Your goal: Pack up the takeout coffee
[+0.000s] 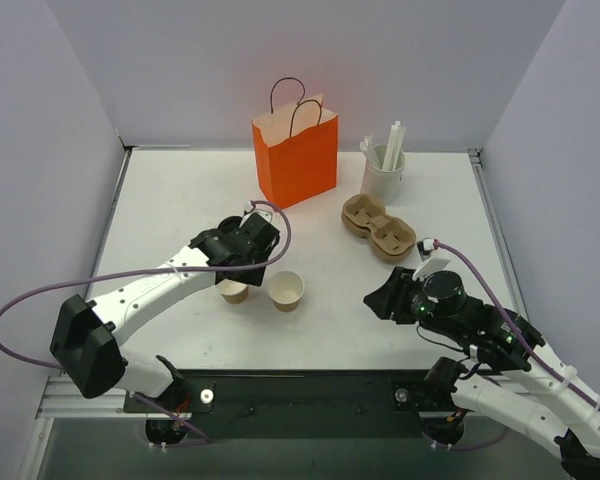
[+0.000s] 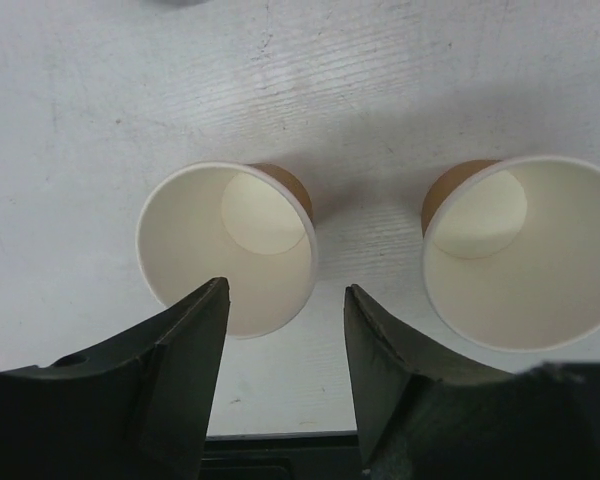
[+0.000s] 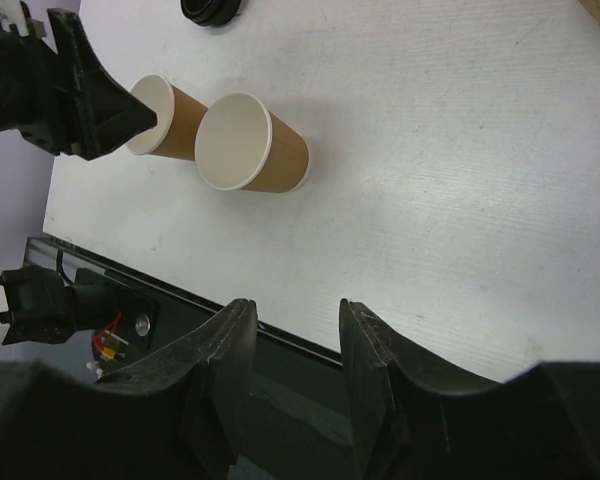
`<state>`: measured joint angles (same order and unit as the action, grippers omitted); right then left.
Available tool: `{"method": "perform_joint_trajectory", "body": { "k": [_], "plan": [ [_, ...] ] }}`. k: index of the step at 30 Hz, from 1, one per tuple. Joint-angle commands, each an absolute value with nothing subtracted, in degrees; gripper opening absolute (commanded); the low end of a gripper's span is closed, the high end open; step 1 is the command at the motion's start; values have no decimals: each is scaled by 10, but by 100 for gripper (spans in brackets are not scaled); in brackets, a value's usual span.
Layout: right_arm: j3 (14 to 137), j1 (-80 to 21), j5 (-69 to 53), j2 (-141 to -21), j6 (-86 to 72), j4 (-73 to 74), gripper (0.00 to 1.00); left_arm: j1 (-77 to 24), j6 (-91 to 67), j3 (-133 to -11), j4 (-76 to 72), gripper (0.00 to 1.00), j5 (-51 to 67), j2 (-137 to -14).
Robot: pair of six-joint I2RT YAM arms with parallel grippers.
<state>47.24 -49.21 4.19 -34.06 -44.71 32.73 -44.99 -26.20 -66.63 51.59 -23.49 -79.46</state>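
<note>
Black fingers of my left gripper (image 2: 285, 296) stand apart and empty over a lidless tan paper cup (image 2: 230, 240), its twin cup (image 2: 520, 260) just beside it, both in front of the orange paper bag (image 1: 296, 155); where the takeout coffee is I cannot tell. A round black lid (image 3: 212, 8) lies nearer the bag than the cups, and my right gripper (image 3: 295, 320), off the bag's front right, is half open, holding nothing.
</note>
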Motion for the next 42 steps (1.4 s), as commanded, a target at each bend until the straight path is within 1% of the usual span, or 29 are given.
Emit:
{"method": "perform_joint_trajectory", "body": {
  "k": [1,4,5,6,8,11,14,16,18,19,21,22,23,24,25,27,32,36,40,41,42],
  "plan": [
    [487,-497,28,-351,-447,308,40,-431,-254,-673,470,56,-223,-855],
    [486,-500,27,-346,-450,307,40,-429,-264,-672,471,49,-238,-895],
    [486,-501,27,-344,-448,308,40,-426,-268,-671,475,45,-245,-903],
    [488,-501,28,-341,-448,308,40,-424,-285,-673,483,37,-257,-921],
    [490,-503,30,-334,-448,311,40,-415,-300,-679,514,32,-300,-937],
    [491,-504,30,-325,-451,314,41,-393,-303,-664,534,31,-342,-946],
    [491,-504,28,-319,-451,316,41,-326,-305,-643,551,30,-363,-940],
    [491,-504,28,-316,-450,320,41,-263,-293,-635,544,30,-349,-921],
    [492,-504,29,-314,-447,322,41,-218,-273,-634,540,31,-316,-907],
    [492,-504,29,-312,-446,323,42,-165,-266,-635,543,31,-313,-904],
    [496,-504,28,-309,-446,329,42,-111,-235,-637,541,32,-311,-900],
    [496,-504,26,-308,-445,330,42,-63,-225,-638,539,32,-312,-899],
    [496,-504,25,-307,-444,331,42,-35,-219,-640,536,33,-314,-897],
    [495,-504,25,-304,-445,331,42,-14,-212,-640,533,35,-272,-885],
    [495,-505,25,-304,-443,332,43,15,-208,-635,519,38,-263,-879],
    [496,-504,25,-304,-440,333,43,25,-220,-637,524,42,-285,-876],
    [502,-505,25,-301,-433,343,44,45,-231,-660,535,45,-273,-897],
    [507,-505,24,-299,-429,346,44,32,-233,-680,549,47,-248,-865],
    [510,-505,25,-296,-425,346,45,7,-240,-749,575,56,-232,-829],
    [510,-505,29,-296,-426,347,45,4,-239,-781,579,60,-223,-823],
    [511,-505,32,-296,-427,346,45,-15,-241,-797,586,61,-222,-822]
  ]
}}
